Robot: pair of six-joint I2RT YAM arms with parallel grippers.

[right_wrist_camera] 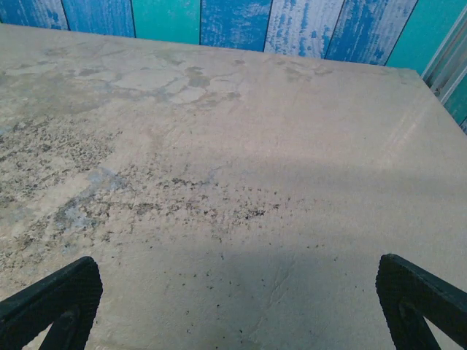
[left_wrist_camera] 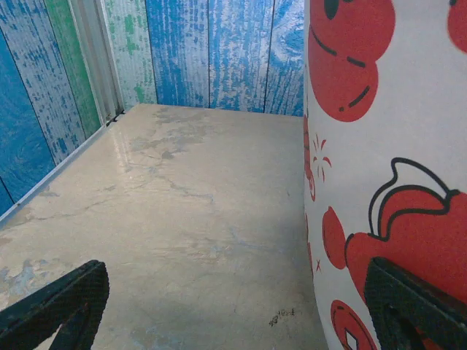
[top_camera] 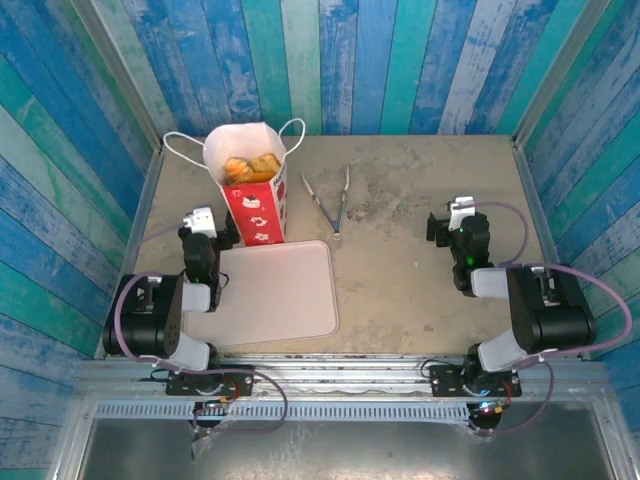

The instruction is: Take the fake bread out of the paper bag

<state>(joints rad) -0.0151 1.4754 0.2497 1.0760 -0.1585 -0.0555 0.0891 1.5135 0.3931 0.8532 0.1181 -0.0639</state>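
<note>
- Spotting the paper bag [top_camera: 256, 200] upright at back L of the table [top_camera: 420, 290], mouth open to the top, white cord handles [top_camera: 180, 150] looping out on either side.
- Peeking in from the top cam: fake bread [top_camera: 250, 167] inside the bag, golden-brown pcs piled just below the rim.
- Right in front of the bag: pale pink tray [top_camera: 280, 295], lying flat w/ a bare top. Far edge close up to the bag's base, touching or not, can't tell.
- R of the bag and apart from it: metal tongs [top_camera: 328, 205], arms spread toward the back wall, joined end pointing to the near side.
- Over to the left gripper [top_camera: 215, 232]: held up, just beside the bag's L front corner, above the tray's far L corner.
- On the L wrist cam: fingers [left_wrist_camera: 58, 306] spread wide apart, gripping nothing. Bag's red-and-white side looming on the R, w/ the R-hand finger in front of that printed face. Contact w/ the paper, can't tell.
- Across to the right gripper [top_camera: 445, 225]: on the R side of the table, well apart from bag, tray and tongs.
- On the R wrist cam: fingers [right_wrist_camera: 51, 306] wide apart too, just bare mottled tabletop between them.
</note>
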